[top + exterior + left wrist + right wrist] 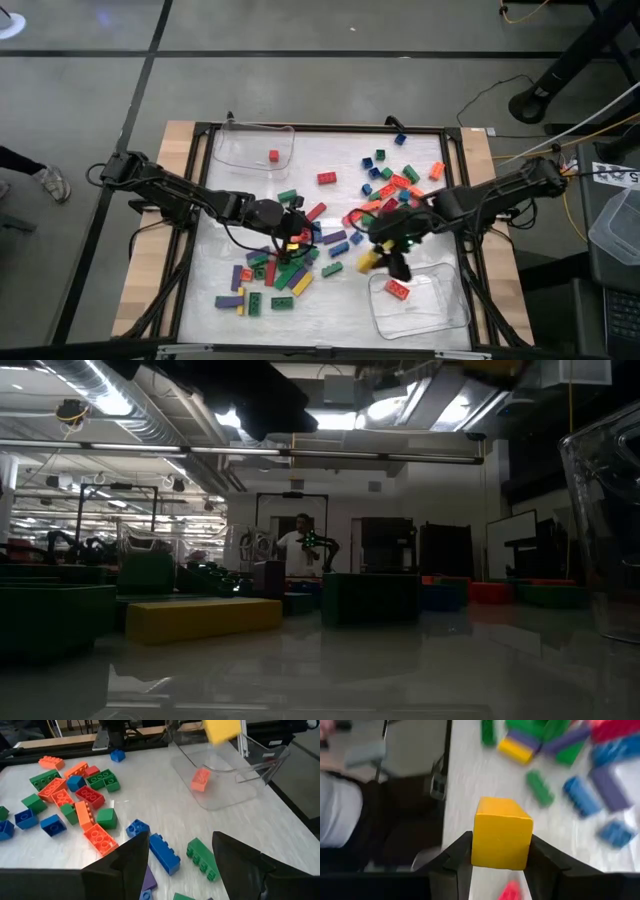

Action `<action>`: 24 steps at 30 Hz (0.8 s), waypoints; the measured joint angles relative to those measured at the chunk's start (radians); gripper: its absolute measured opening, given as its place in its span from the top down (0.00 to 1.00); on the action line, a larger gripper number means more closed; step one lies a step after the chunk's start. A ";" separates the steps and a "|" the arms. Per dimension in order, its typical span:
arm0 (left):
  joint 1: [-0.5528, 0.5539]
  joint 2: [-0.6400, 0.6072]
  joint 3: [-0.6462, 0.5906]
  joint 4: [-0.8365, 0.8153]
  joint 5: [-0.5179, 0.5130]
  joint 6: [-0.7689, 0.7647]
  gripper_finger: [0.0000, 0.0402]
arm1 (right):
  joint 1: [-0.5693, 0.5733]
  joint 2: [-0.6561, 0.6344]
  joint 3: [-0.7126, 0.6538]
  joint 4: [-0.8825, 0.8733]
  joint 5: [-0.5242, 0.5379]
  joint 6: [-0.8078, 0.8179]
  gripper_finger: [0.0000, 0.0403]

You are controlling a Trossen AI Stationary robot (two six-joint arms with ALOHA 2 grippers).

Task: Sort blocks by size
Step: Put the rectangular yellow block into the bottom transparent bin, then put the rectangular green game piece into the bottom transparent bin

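Right end effector (pixel 501 851) grips a yellow block (pixel 502 832) above the bench, just beside the near clear tray (pixel 440 308) w/ one red-orange block (pixel 398 289) inside. Left end effector (pixel 181 857) hangs open over mixed blocks (pixel 280 272) mid-bench; far tray (pixel 240 150) has one red block (pixel 274 156).
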 joint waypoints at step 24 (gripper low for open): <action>0.000 0.000 0.000 -0.378 -0.001 -0.275 0.50 | 0.271 0.104 -0.001 -0.199 0.091 0.223 0.52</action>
